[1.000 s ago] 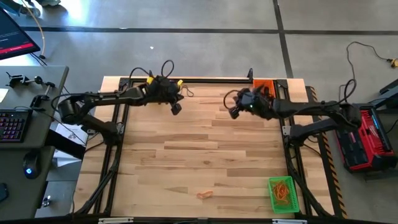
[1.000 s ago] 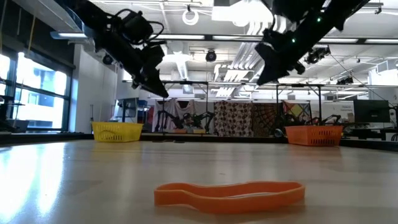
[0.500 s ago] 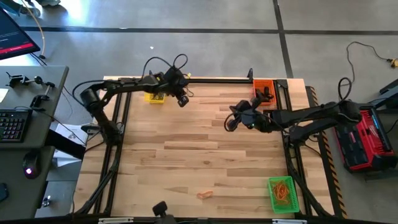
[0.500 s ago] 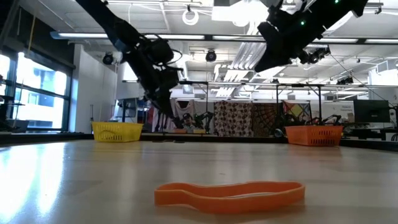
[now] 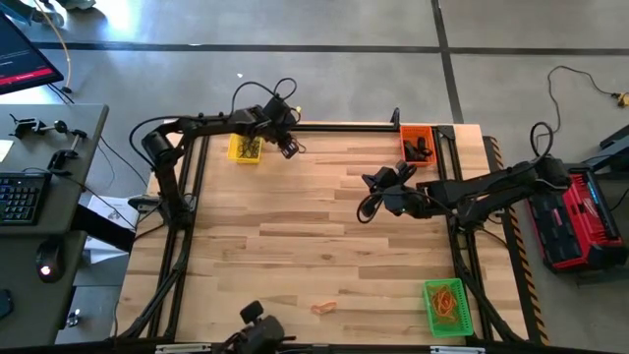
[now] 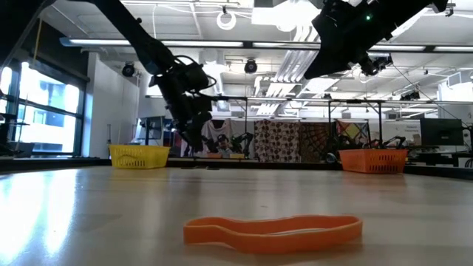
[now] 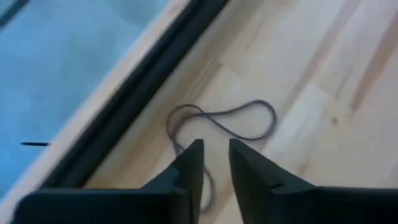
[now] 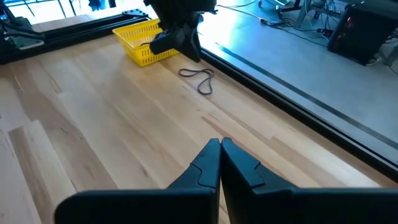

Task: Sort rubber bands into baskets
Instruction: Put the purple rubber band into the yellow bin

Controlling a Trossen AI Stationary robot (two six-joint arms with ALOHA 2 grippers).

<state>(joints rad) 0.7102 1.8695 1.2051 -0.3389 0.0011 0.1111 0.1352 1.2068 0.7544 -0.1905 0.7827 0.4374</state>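
Since a moment ago the left gripper (image 5: 288,149) has swung back toward the far edge; its fingers, slightly parted and empty, hover over a black rubber band (image 7: 225,122) beside the yellow basket (image 5: 244,148). Right gripper (image 5: 371,195) hangs mid-table, fingers together. An orange band (image 6: 273,230) lies near the table's front edge.

Left gripper (image 7: 215,163) lowered, jaws slightly parted, right gripper (image 8: 220,163) raised, jaws closed
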